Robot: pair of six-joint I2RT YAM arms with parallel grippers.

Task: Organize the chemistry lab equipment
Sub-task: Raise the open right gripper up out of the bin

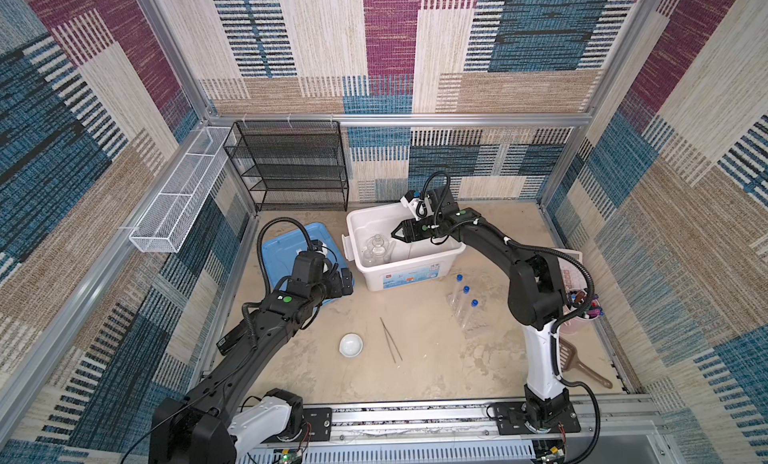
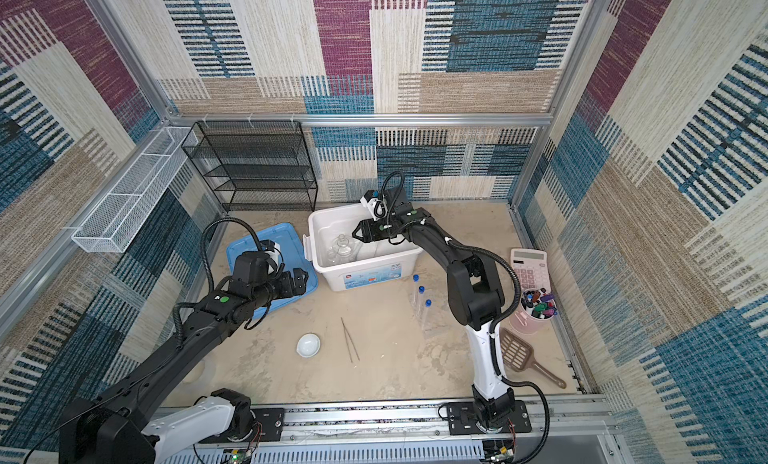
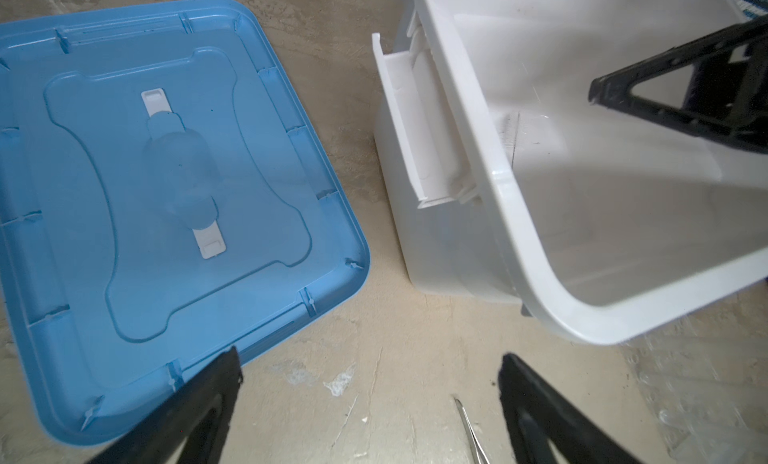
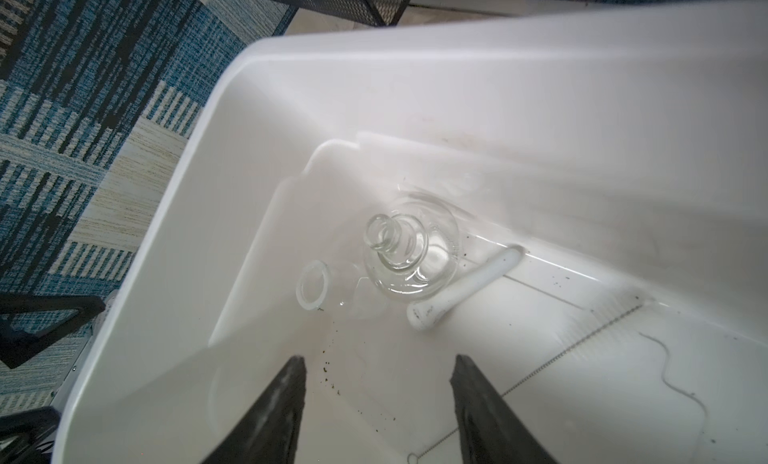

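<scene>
My right end effector (image 4: 379, 359) hangs empty, jaws apart. Just ahead, the glass flask (image 4: 409, 250) looks fragile and slippery, so I'd pinch its neck.

Both top views: bright, even, diffuse light. Soft, faint shadows under arms on sandy table (image 1: 436, 358). Wide-angle bend, frame posts bow toward edges. Detail mostly sharp, slightly soft at corners.

Right wrist view: white bin (image 4: 208, 212) walls near blown out, little contrast. Far rim smeared. Glass flask (image 4: 409, 250) fairly sharp, small glints on shoulder.

Left wrist view: blue lid (image 3: 124, 254) evenly lit, mild sheen. Bin rim carries glare streak. Clear tray (image 3: 690, 399) blurred at corner.
</scene>
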